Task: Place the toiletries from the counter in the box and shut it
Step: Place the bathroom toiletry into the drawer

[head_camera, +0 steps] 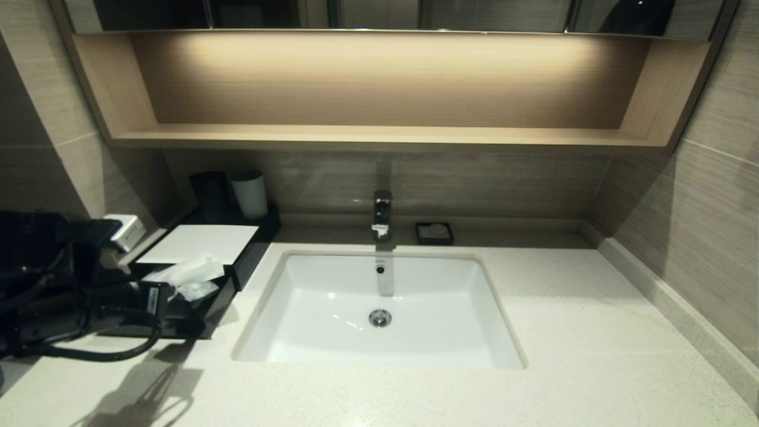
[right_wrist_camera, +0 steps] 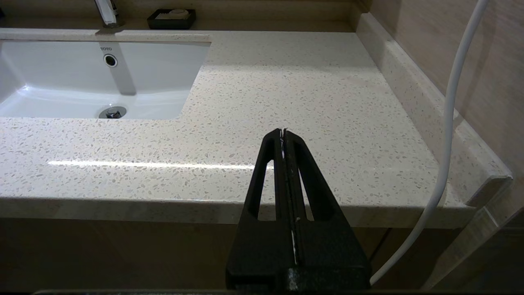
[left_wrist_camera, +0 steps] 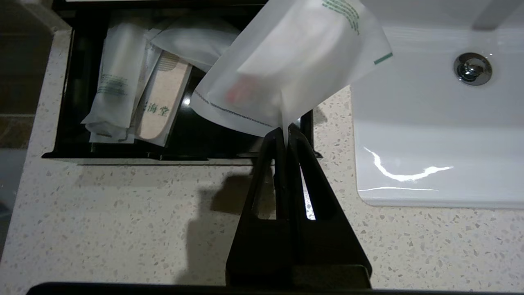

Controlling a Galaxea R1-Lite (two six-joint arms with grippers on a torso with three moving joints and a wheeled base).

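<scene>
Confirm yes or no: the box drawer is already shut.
No. The drawer stands pulled out, packets lying inside, and the left gripper holds another packet above it.

The pulled-out drawer of the low black rectangular box is open from above, but two clear plastic-wrapped packets fill its one side. The off-white speckled stone counter lies bare to the right of the sink.

The worktop looks like speckled off-white stone with a slight sheen. The sink basin is glossy white, its drain shiny metal. The packet is translucent frosted plastic; the shelf matt wood.
</scene>
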